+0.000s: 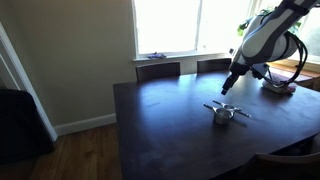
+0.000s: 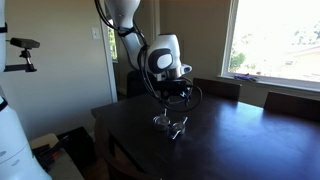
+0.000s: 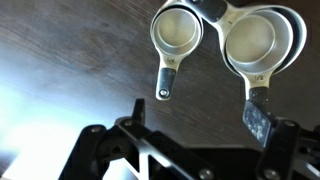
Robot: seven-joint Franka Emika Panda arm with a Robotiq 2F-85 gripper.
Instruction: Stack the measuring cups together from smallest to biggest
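The measuring cups (image 1: pixel 222 112) lie as a small shiny cluster on the dark table (image 1: pixel 170 125), and show in both exterior views (image 2: pixel 172 124). In the wrist view a smaller cup (image 3: pixel 177 30) lies beside a larger cup (image 3: pixel 255 40) that seems nested in other cups; both thin handles point toward me. My gripper (image 3: pixel 198 118) is open and empty, hovering well above the table short of the cups. Its right finger overlaps the end of the larger cup's handle (image 3: pixel 257 98) in the picture. The gripper also shows in both exterior views (image 1: pixel 229 86) (image 2: pixel 170 96).
Chairs (image 1: pixel 158 69) stand along the table's far side under a bright window. A reddish object (image 1: pixel 278 88) lies on the table near the arm's base. A camera on a stand (image 2: pixel 22 45) is by the wall. The table edge (image 2: pixel 105 128) is well away from the cups.
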